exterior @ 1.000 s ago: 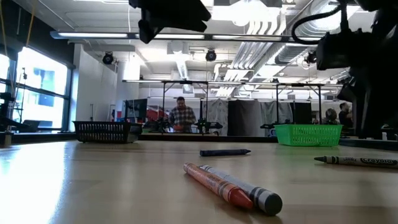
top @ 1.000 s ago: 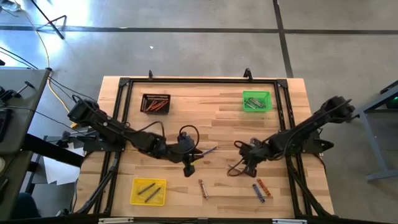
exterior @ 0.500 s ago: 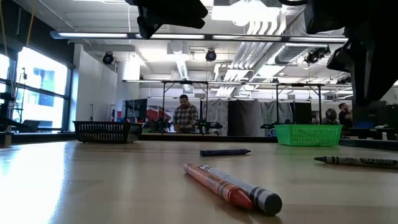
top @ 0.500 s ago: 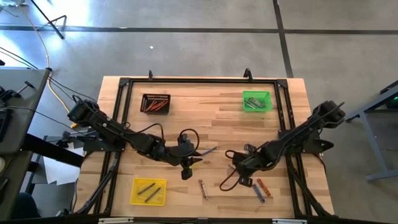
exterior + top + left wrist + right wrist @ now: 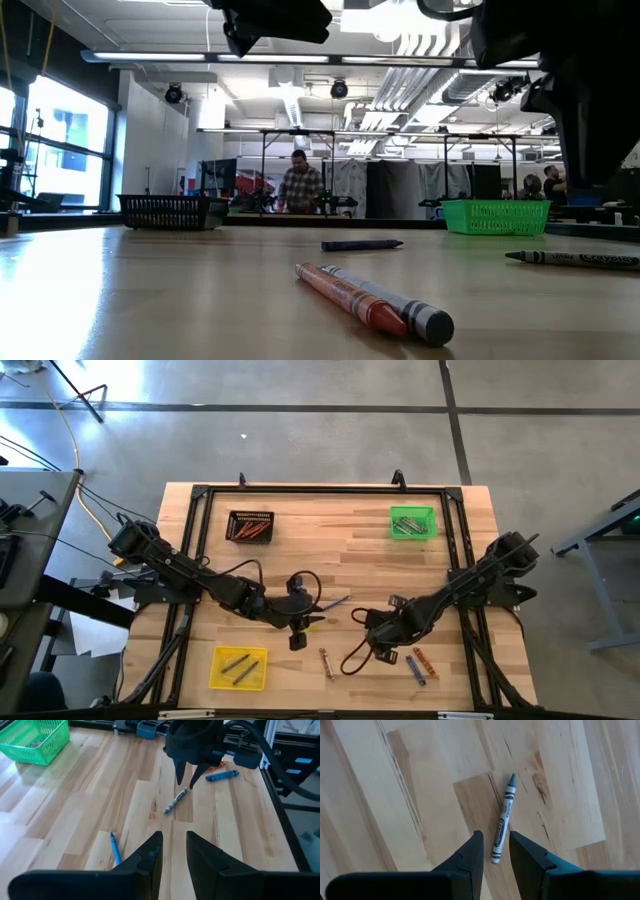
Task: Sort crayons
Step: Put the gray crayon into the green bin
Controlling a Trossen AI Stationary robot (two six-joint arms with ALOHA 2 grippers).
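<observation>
Two dark fingers of my right gripper (image 5: 495,855) stand slightly parted and empty, poised above a grey crayon (image 5: 502,820) lying flat on the wooden table (image 5: 340,550) well back from its front edge, lined up, I judge, to drop over it and pinch. My left gripper (image 5: 172,852), also narrowly open and holding nothing, waits left of centre beside a blue crayon (image 5: 115,848). Farther out, more crayons (image 5: 420,663) lie loose toward the front right, while a yellow tray (image 5: 240,667), black tray (image 5: 250,525) and green tray (image 5: 413,522) already hold sorted sticks.
</observation>
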